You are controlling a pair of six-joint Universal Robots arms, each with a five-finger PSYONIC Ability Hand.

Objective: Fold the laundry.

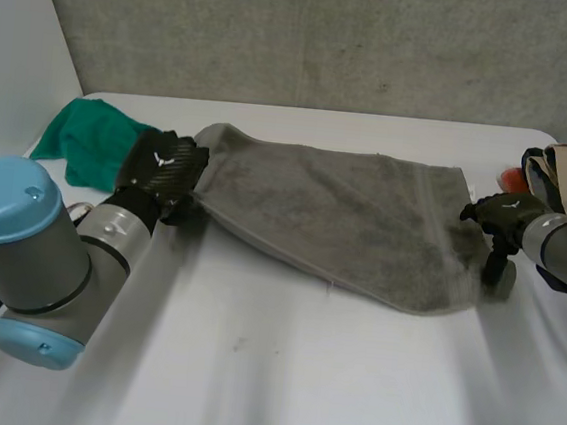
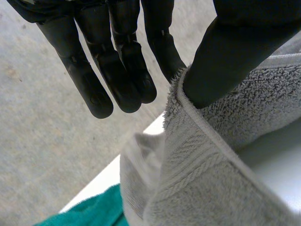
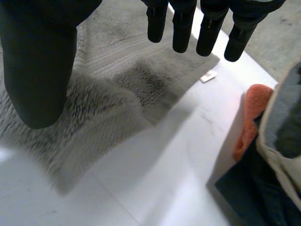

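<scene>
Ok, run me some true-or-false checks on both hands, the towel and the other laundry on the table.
1. The left hand pinches an edge of the grey towel. True.
2. The right hand grips the towel too. False: it is open, fingers straight, above the towel's other end.
3. The green cloth lies by the right hand. False: it lies beside the left hand.
4. The clothes pile near the right hand includes an orange garment. True.
</scene>
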